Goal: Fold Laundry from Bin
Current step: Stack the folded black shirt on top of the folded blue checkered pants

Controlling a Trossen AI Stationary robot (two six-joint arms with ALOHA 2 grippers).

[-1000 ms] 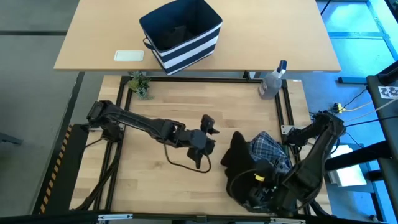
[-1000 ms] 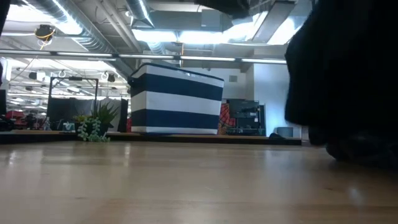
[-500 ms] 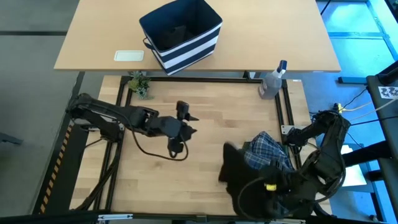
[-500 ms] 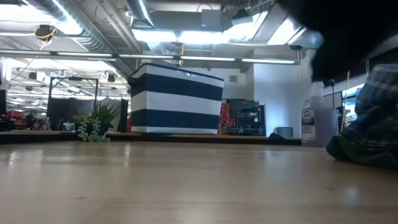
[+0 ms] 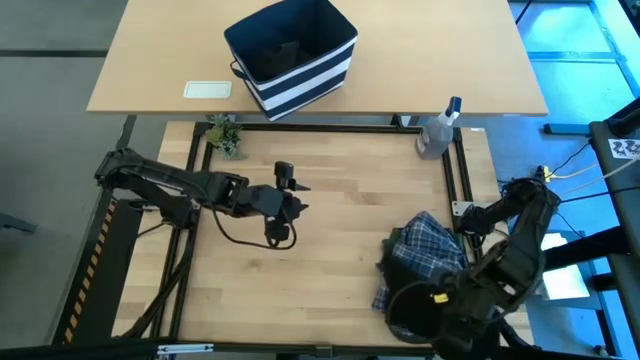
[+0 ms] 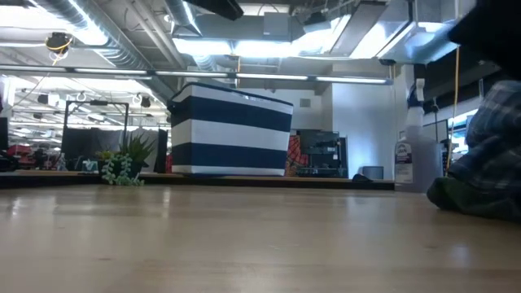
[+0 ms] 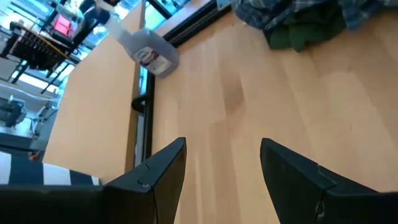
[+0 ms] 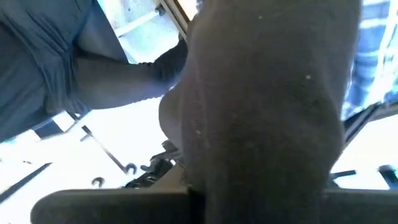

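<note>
A: Where's the laundry?

B: Heaped at the worktop's (image 5: 330, 200) right front corner. The plaid shirt (image 5: 428, 243) lies on top; a bit of olive-green cloth (image 7: 305, 32) shows under its edge in the left wrist view. In the low view the heap sits at the far right edge, plaid above green.

A: And the black garment?

B: In the right wrist view, black cloth (image 8: 267, 106) hangs right against the lens, filling most of the picture. From above it cannot be told apart from the dark arm.

A: The right tool?

B: The right tool (image 5: 432, 318) is raised high at the front edge, just beside the heap, fingers pressed nearly together. The wrist view shows the dark cloth running down between them, so it is pinching the black garment.

A: The left tool?

B: The left tool (image 5: 292, 190) is over bare wood left of centre, well apart from the clothes. Its fingers (image 7: 163, 171) are spread with nothing between them.

A: The bin?

B: The bin (image 5: 292, 55) stands on the second, far worktop (image 5: 470, 60), beyond the frame, a dark item inside. A spray bottle (image 5: 437, 130) stands at the back right corner, a small plant (image 5: 224, 134) at the back left.
</note>
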